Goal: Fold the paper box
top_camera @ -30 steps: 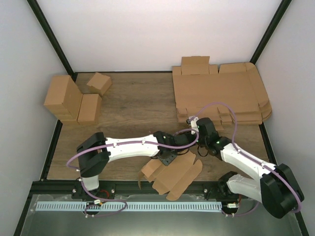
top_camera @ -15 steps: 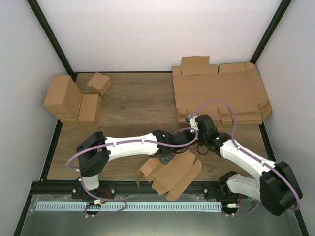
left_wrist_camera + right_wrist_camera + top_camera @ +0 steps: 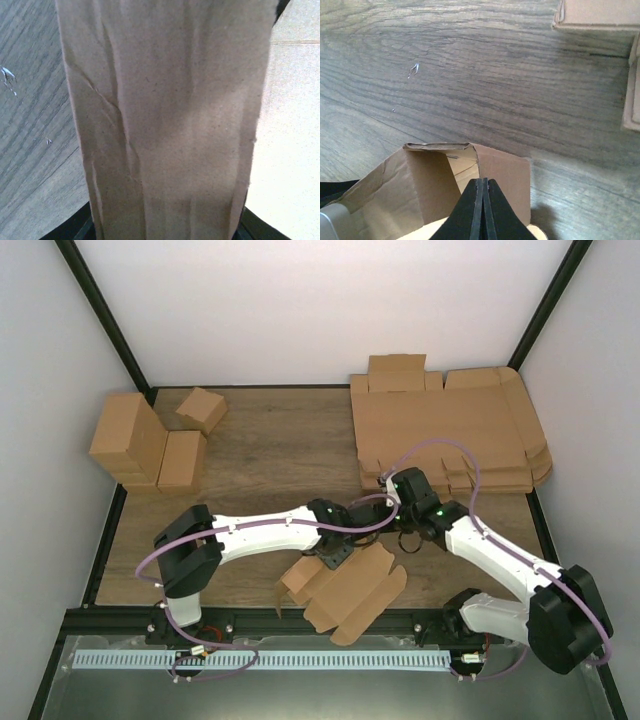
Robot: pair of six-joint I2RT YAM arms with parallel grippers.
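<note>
The paper box (image 3: 345,590), a brown die-cut piece partly folded with flaps sticking out, lies at the table's near edge between the arms. My left gripper (image 3: 335,552) is at its far-left side. In the left wrist view a creased flap (image 3: 170,125) fills the frame and hides the fingers; it looks gripped. My right gripper (image 3: 393,532) hovers at the box's far-right end. In the right wrist view its fingers (image 3: 483,181) are pressed together with nothing between them, just above an upright folded wall of the box (image 3: 505,175).
A thick pile of flat cardboard sheets (image 3: 445,435) lies at the back right; its edge shows in the right wrist view (image 3: 600,15). Several folded brown boxes (image 3: 150,445) stand at the back left. The box overhangs the black front rail (image 3: 250,620).
The paper box has shifted a little to the left. The left gripper has moved slightly farther back; the right wrist has drawn back a little.
</note>
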